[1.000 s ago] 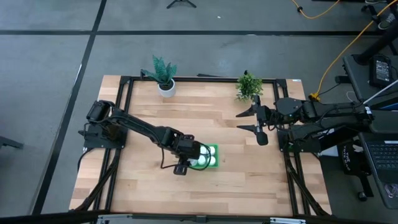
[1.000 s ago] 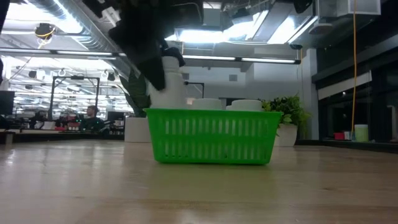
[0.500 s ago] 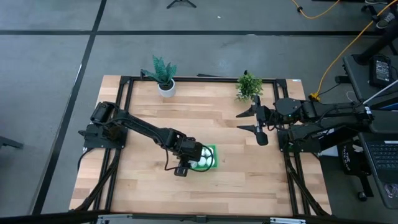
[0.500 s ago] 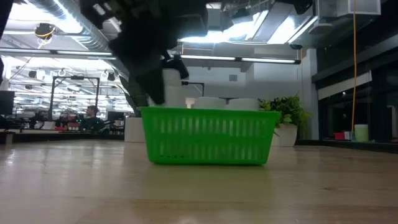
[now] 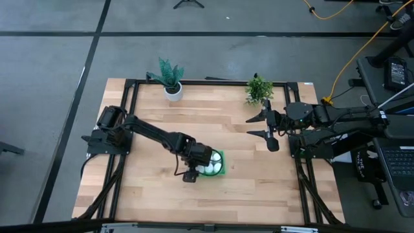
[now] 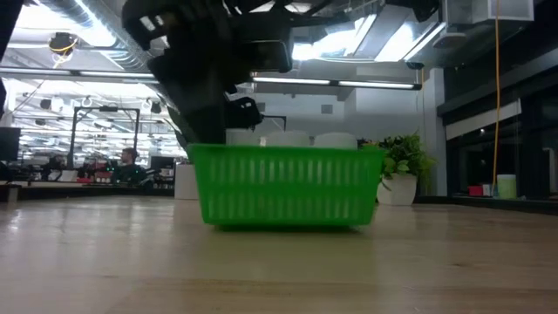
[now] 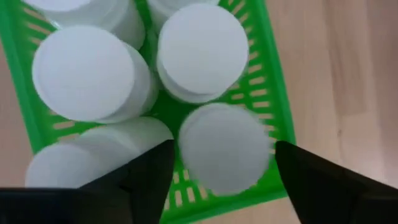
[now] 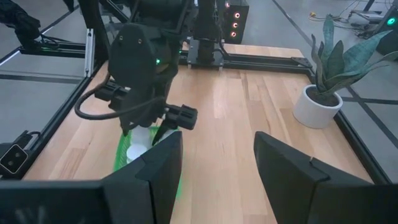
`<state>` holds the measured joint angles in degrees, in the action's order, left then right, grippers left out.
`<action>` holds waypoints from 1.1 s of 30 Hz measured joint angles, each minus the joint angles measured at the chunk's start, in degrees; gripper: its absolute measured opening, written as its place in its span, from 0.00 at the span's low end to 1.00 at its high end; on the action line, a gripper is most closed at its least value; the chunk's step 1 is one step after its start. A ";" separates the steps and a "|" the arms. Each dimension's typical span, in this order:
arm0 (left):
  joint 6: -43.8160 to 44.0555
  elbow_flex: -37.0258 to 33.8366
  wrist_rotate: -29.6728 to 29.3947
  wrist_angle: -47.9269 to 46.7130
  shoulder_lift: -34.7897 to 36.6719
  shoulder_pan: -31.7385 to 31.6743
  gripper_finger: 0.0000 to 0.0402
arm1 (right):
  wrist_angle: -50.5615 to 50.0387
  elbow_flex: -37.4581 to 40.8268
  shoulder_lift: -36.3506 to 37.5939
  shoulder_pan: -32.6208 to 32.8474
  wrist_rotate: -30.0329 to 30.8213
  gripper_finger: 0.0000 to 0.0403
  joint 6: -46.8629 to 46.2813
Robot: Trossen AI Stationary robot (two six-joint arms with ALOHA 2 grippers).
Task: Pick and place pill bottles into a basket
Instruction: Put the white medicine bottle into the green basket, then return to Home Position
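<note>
My left gripper (image 7: 219, 163) hangs over the basket (image 5: 222, 156), fingers spread wide around one pill bottle (image 7: 224, 148) standing inside. My right gripper (image 5: 267, 128) waits open near the table's right edge.

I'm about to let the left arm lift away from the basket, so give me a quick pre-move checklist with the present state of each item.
1. Left end effector open around the last pill bottle: ok, fingers apart.
2. That bottle inside the basket: ok, in a corner.
3. Other pill bottles upright in the basket: ok for those visible.
4. All six bottles in: ok, all six can be seen.
5. Right end effector clear of the basket: ok, open near the table's right edge.
</note>
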<state>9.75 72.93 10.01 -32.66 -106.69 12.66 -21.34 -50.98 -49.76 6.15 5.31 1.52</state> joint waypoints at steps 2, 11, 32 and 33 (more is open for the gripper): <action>0.80 0.06 1.29 -0.06 0.36 -0.16 0.71 | 0.00 0.00 0.00 0.00 0.01 0.50 0.03; 0.00 5.63 -0.51 -5.02 1.72 0.53 0.74 | 0.00 0.00 0.00 0.00 0.01 0.50 1.34; -7.90 18.28 -28.87 -14.43 17.25 1.22 0.73 | -1.07 0.00 0.00 0.01 0.02 0.50 1.70; -9.15 19.43 -32.69 -13.87 19.18 1.40 0.73 | -1.09 0.00 0.00 0.00 0.02 0.50 1.61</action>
<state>0.60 92.35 -22.68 -46.54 -87.51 14.06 -22.43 -50.98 -49.76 6.15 5.32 3.13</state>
